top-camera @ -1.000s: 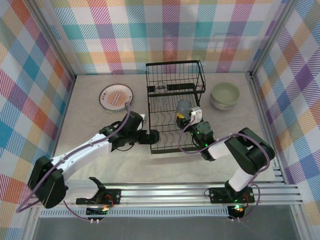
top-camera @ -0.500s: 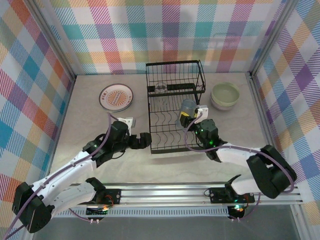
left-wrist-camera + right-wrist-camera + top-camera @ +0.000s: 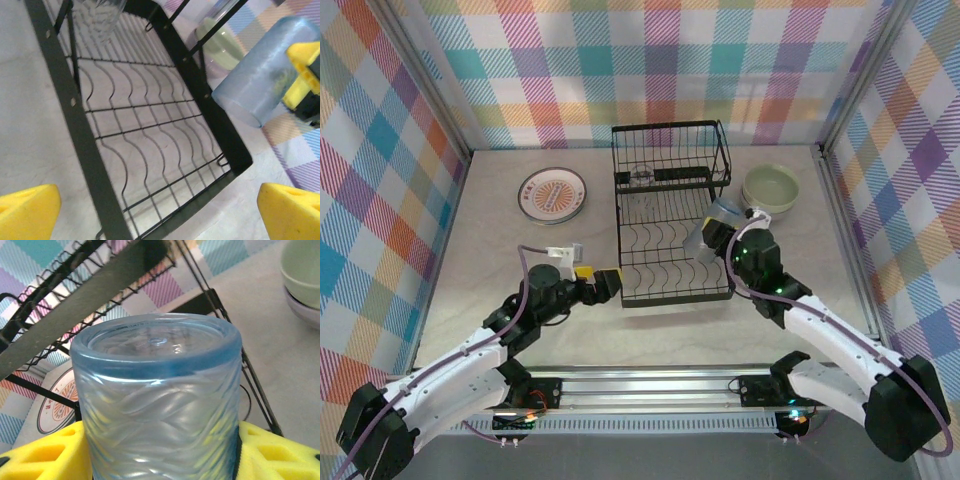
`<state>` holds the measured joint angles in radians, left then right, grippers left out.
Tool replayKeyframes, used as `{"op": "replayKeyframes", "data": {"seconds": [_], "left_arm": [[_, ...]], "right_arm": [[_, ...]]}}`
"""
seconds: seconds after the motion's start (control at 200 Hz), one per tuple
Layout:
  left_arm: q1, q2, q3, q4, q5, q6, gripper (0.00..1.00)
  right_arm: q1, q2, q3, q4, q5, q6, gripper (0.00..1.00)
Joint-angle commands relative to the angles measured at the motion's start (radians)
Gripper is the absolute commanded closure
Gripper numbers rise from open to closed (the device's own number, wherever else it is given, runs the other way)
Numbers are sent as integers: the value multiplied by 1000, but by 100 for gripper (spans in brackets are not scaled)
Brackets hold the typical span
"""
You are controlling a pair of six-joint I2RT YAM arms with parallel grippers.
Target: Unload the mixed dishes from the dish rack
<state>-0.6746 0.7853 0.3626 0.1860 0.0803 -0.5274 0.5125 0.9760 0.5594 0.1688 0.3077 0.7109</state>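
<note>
The black wire dish rack (image 3: 670,215) stands mid-table. My right gripper (image 3: 725,240) is shut on a bluish glass tumbler (image 3: 710,232), which hangs tilted over the rack's right side. In the right wrist view the tumbler (image 3: 157,400) sits between the yellow pads (image 3: 45,455). My left gripper (image 3: 603,284) is open, holds nothing, and is near the rack's front left corner. From the left wrist the rack's lower level (image 3: 150,130) shows bare in front, with the held tumbler (image 3: 260,80) at the right. A second clear tumbler (image 3: 642,177) stands on the lower level, at the back left.
A white plate with orange pattern (image 3: 552,194) lies on the table left of the rack. Stacked pale green and lavender bowls (image 3: 770,190) stand to the rack's right, close to the right wall frame. Bare table lies in front of the rack.
My right gripper has carried the tumbler rightward from the rack's middle to its right side and tilted it. My left arm has risen a little near the rack's front left corner.
</note>
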Motion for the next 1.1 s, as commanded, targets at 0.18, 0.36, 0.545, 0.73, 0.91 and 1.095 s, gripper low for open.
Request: {"op": "replayKeyframes", "data": {"seconds": [0.18,0.36,0.545,0.73,0.91,1.095], "left_arm": [[-96,86,-82,414,20,103,0],[-164,216,-77,554,30,194,0],[-219,326,-24,604,60,326,4],[-231,425,52,641,155,390,10],[-246,524,124,710,202,409,13],[-272,607,186,745,230,433,16]], "right_arm": [[-158,-66,62,-205,-294,305,56],[-258,-114,39,-227,-464,427,55],[-314,-189,-8,-220,-586,547,55],[-322,-308,-40,-274,-629,612,54],[-326,-414,-79,-323,-660,668,54],[-327,-494,-110,-368,-680,700,54]]}}
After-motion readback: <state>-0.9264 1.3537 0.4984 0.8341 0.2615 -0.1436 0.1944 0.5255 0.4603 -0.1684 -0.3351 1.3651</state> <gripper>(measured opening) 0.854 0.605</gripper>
